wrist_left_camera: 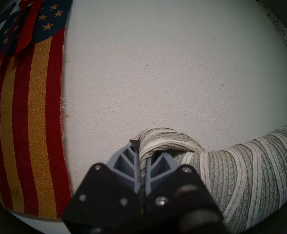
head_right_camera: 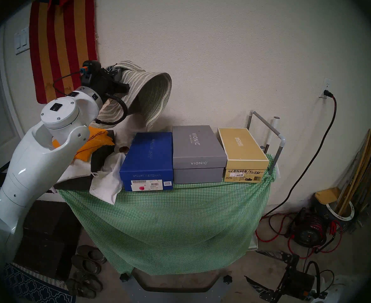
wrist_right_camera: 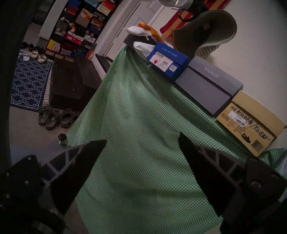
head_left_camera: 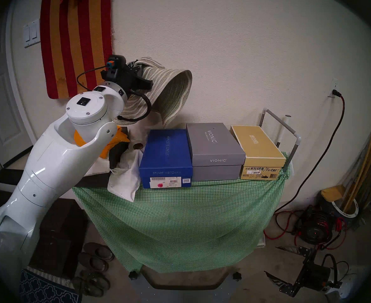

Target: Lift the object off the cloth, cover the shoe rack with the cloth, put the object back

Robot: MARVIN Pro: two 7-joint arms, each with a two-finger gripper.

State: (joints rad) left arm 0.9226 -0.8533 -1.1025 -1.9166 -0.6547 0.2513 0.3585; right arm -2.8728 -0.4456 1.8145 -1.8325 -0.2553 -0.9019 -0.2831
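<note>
My left gripper [wrist_left_camera: 142, 154] is shut on the brim of the striped woven sun hat [head_left_camera: 171, 92], holding it in the air near the wall. The hat [wrist_left_camera: 240, 169] droops above the left end of the shoe rack [head_left_camera: 285, 125]. The green-and-white checked cloth [head_left_camera: 180, 219] hangs down the rack's front from its top edge and lies under the boxes there. My right gripper [wrist_right_camera: 142, 137] is open and empty, low in front of the cloth [wrist_right_camera: 139, 110] toward its right side.
Blue [head_left_camera: 167, 156], grey [head_left_camera: 215, 151] and tan [head_left_camera: 261, 151] shoe boxes stand side by side on the rack. A white bag [head_left_camera: 125, 178] and an orange cloth [head_left_camera: 110, 143] lie left of them. Shoes [head_left_camera: 97, 263] and a cable reel [head_left_camera: 315, 228] sit on the floor.
</note>
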